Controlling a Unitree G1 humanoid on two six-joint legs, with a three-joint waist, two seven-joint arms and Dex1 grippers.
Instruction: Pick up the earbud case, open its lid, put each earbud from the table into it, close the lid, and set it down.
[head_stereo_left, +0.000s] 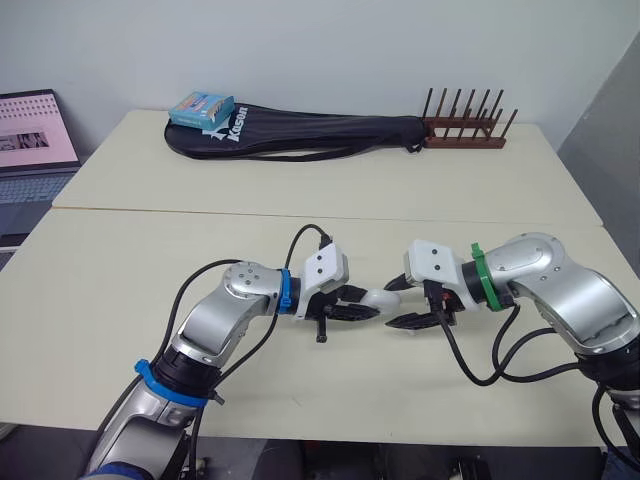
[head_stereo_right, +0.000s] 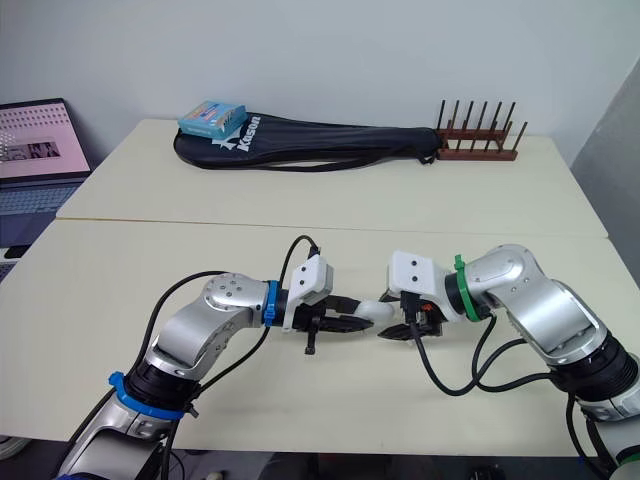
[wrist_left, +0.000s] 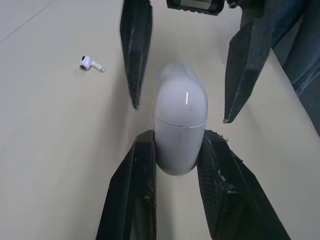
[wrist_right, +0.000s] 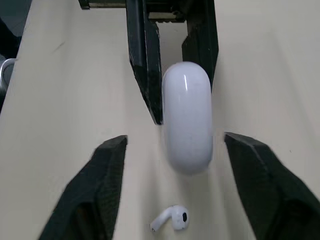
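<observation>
My left gripper is shut on the lower half of the white earbud case, holding it just above the table with its lid closed. My right gripper faces it, open, its fingers standing on either side of the case's lid end without touching. In the head views both grippers meet at the middle of the near table, around the case. A white earbud lies on the table under the right gripper. The left wrist view also has an earbud on the table, off to one side of the right gripper's fingers.
On the far table lie a long black racket bag with a blue box on its left end, and a wooden peg rack to its right. A laptop stands at the far left.
</observation>
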